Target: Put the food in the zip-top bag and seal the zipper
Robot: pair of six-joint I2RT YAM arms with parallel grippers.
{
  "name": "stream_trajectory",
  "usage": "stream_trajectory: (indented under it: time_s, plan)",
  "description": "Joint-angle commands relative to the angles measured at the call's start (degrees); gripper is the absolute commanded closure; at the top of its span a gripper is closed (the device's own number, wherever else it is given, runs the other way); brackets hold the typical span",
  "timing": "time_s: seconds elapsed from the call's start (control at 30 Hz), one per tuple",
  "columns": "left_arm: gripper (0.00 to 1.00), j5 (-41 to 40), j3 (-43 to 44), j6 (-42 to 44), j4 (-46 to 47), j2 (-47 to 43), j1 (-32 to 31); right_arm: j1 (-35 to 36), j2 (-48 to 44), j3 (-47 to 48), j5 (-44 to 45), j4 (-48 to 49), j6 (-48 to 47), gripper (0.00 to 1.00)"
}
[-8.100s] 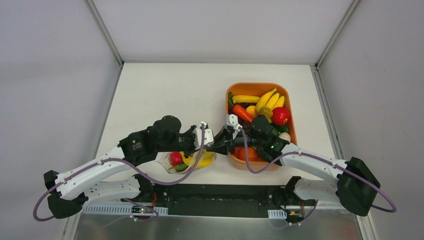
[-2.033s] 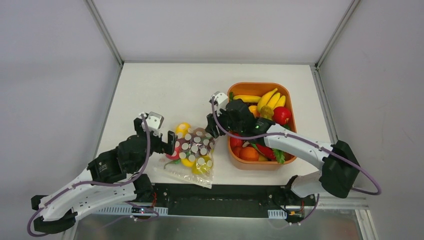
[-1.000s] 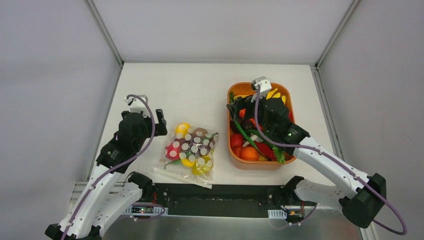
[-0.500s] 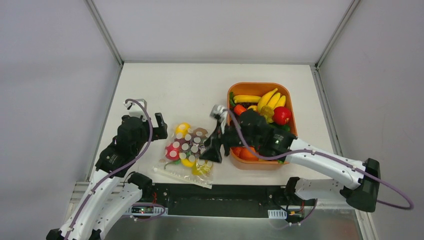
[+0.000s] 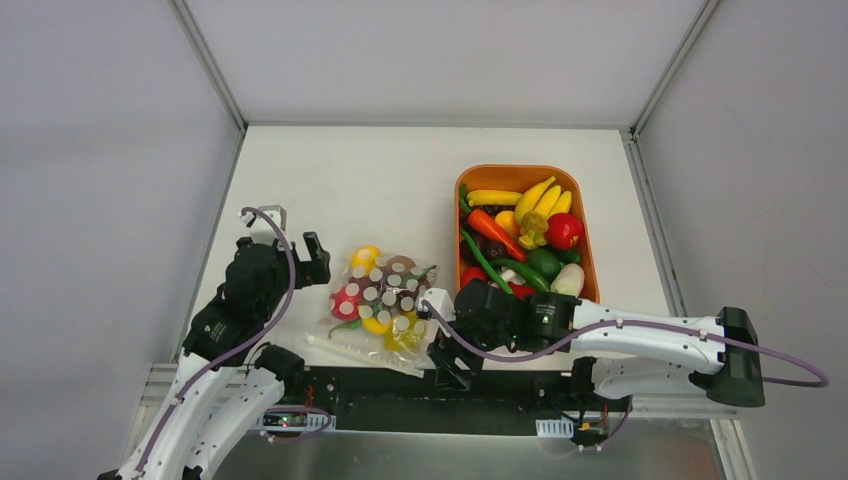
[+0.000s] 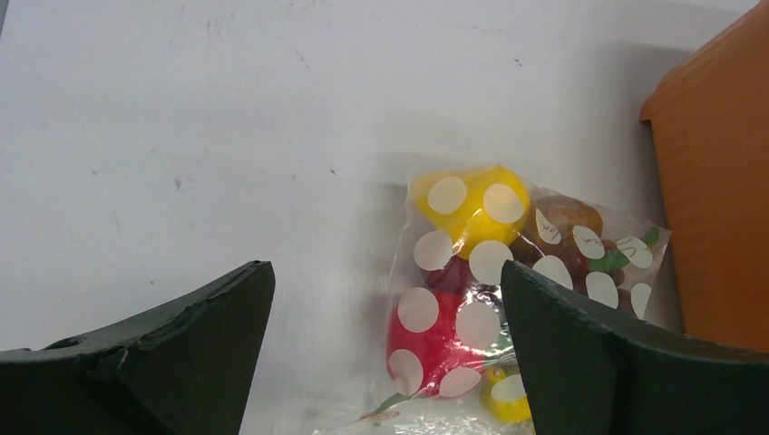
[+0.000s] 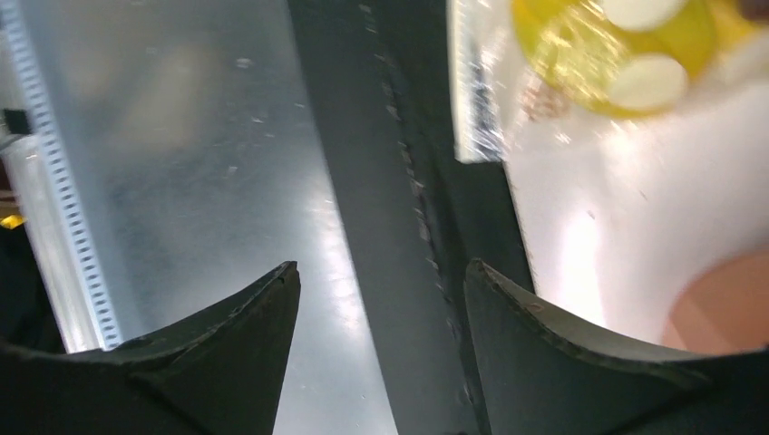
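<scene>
The zipper (image 5: 352, 349) end lies just beside the empty, parted right gripper (image 5: 446, 363), probably for sealing; the left gripper (image 6: 385, 268) hovers released.

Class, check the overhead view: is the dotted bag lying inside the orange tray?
No, the bag lies on the table, to the left of the tray.

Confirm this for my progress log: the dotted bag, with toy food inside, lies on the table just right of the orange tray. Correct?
Wrong side. The top external view shows the dotted bag, with toy food inside, lying on the table just left of the orange tray, not right.
</scene>
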Motion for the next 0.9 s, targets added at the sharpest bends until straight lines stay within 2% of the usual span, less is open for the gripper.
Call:
stream_trajectory:
  time_s: [0.0,0.27,0.33,0.5,0.63,0.7,0.87]
  plan:
    - [0.01,-0.57,-0.65,-1.02,-0.48,0.45,0.34,0.06,-1.78,0.23,13.02,-11.13,3.33,0.31]
    - [0.01,-0.88,-0.69,-0.96,-0.30,1.56,0.35,-1.89,-2.76,-0.26,28.10,-13.57,4.53,0.26]
    - [0.01,-1.05,-0.65,-1.00,-0.37,1.41,0.30,-4.90,-3.00,-0.62,31.92,-13.46,4.33,0.25]
    - [0.01,-1.40,-0.86,-1.14,-0.39,0.74,0.35,-14.11,-4.53,-1.85,34.55,-10.53,3.03,0.24]
    - [0.01,-1.13,-1.16,-1.35,-0.30,0.68,0.35,-18.15,-6.25,-1.61,37.57,-8.34,3.65,0.24]
    - [0.01,-1.06,-1.32,-1.50,-0.10,0.73,0.35,-18.39,-8.10,-1.59,36.01,-6.02,3.67,0.24]
    - [0.01,-2.17,-2.10,-2.35,1.47,1.18,0.35,-18.32,-14.61,-4.29,22.40,6.96,2.53,0.23]
